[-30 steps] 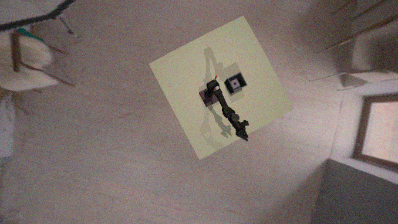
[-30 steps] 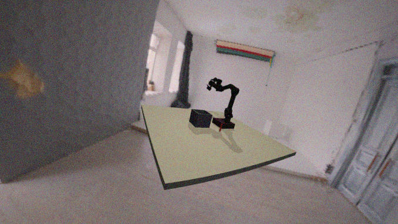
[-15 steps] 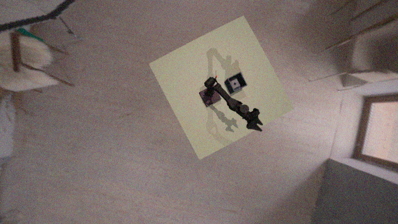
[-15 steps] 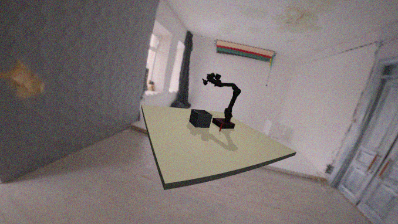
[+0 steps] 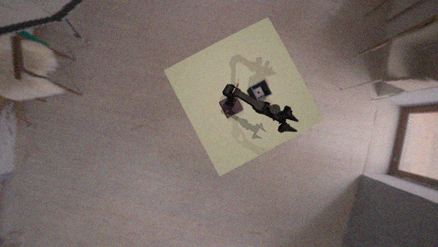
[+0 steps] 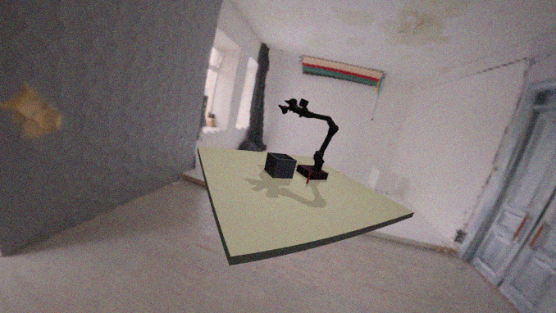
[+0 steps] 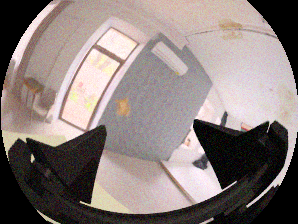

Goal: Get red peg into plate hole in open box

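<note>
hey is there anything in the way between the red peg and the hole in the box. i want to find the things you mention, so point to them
Yes, the box's (image 5: 250,94) (image 6: 280,167) wall: the peg (image 5: 238,85) (image 6: 308,177) stands outside, and the hole (image 5: 258,92) lies inside at the bottom. Nothing else visible stands between them.

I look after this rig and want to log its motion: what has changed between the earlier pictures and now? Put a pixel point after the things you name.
In the top view the gripper (image 5: 297,126) (image 6: 280,107) (image 7: 150,127) has swung up and to the right, toward the open box's (image 5: 248,92) (image 6: 280,165) side. Nothing was taken hold of. The red peg (image 5: 238,85) (image 6: 308,178) and the box stayed put.
</note>
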Action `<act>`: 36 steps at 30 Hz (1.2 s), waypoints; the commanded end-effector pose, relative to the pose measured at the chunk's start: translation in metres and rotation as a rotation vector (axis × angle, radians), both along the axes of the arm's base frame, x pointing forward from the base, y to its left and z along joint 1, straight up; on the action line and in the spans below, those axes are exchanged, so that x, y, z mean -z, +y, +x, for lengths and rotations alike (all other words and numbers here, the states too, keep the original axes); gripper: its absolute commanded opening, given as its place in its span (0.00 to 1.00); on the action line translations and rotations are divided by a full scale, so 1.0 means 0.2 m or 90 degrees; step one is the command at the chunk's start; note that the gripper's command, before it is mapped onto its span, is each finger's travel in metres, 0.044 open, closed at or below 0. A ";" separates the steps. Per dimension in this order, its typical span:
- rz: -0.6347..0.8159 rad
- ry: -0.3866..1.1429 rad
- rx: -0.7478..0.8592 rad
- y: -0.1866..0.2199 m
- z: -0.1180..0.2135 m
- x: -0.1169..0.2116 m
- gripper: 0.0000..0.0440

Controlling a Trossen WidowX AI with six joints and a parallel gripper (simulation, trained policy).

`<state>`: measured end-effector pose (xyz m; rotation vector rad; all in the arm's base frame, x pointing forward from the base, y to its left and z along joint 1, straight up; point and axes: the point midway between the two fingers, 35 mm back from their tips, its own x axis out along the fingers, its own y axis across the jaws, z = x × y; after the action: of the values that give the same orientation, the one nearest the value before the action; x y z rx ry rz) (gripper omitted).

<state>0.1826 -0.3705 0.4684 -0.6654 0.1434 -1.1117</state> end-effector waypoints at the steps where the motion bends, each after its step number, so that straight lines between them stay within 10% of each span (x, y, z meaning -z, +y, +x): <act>1: 0.030 -0.035 -0.029 0.05 0.06 0.00 1.00; 36: 0.533 -0.323 -0.338 0.85 0.64 0.16 1.00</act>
<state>0.3077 -0.2083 0.4405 0.2760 -0.0237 -0.6016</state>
